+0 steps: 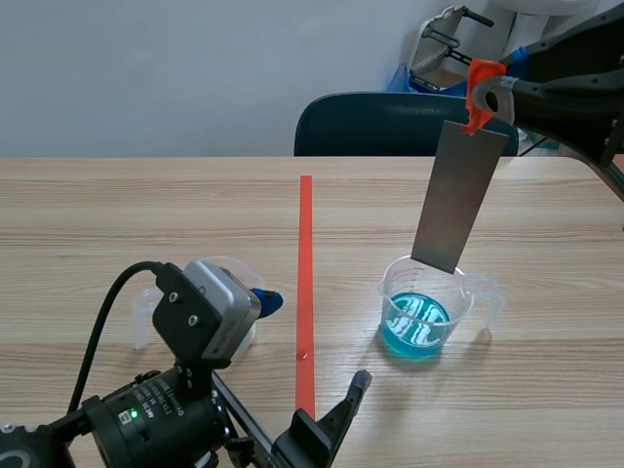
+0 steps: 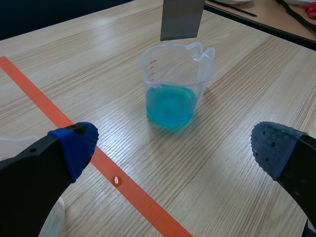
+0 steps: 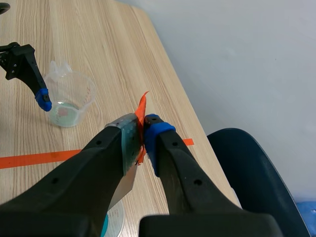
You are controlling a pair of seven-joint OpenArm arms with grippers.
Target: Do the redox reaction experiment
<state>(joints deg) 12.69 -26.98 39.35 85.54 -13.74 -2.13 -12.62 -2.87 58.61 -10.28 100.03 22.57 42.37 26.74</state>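
The right tool (image 1: pixel 485 93) is closed on the orange-red top of a grey metal strip (image 1: pixel 456 195), so it hangs tilted just above the beaker (image 1: pixel 421 312) of blue liquid, probably ready for dipping. The left tool (image 2: pixel 173 145) rests low, fingers wide apart and empty. The worktop (image 1: pixel 146 214) is pale wood; behind it stand a dark chair (image 1: pixel 380 122) and a plain wall (image 1: pixel 146 68).

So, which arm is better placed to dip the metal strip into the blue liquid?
Right. The right gripper is shut on the metal strip, which hangs tilted just above the measuring cup of blue liquid. The left gripper is open and empty, low and short of the cup.
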